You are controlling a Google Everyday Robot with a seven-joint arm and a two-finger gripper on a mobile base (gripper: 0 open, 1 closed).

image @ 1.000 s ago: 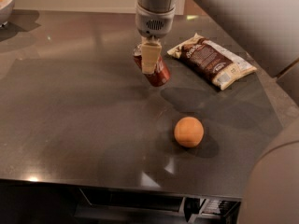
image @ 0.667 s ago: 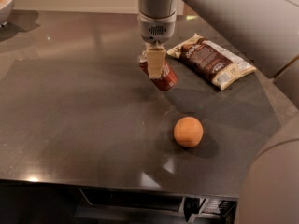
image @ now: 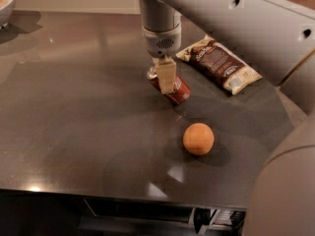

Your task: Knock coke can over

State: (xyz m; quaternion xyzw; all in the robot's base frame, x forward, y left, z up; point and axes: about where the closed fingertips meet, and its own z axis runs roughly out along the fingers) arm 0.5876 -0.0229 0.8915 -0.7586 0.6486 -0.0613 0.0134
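The coke can (image: 176,93) is a small red can with a silver top. It leans steeply on the dark table (image: 83,112), its top toward the upper left and its base toward the lower right. My gripper (image: 166,84) hangs straight down from the arm and sits right over the can's middle, partly covering it. The can lies to the left of the snack bag and the orange ball.
A brown-and-white snack bag (image: 219,63) lies just right of the can. An orange ball (image: 198,138) sits in front of the can, toward the table's near edge. A bowl (image: 6,1) with orange fruit stands at the far left corner. My arm crosses the upper right.
The can has come down a little, still in a steep lean toward the lower right. My gripper has shifted slightly right along with it. The bag and the ball have not moved.
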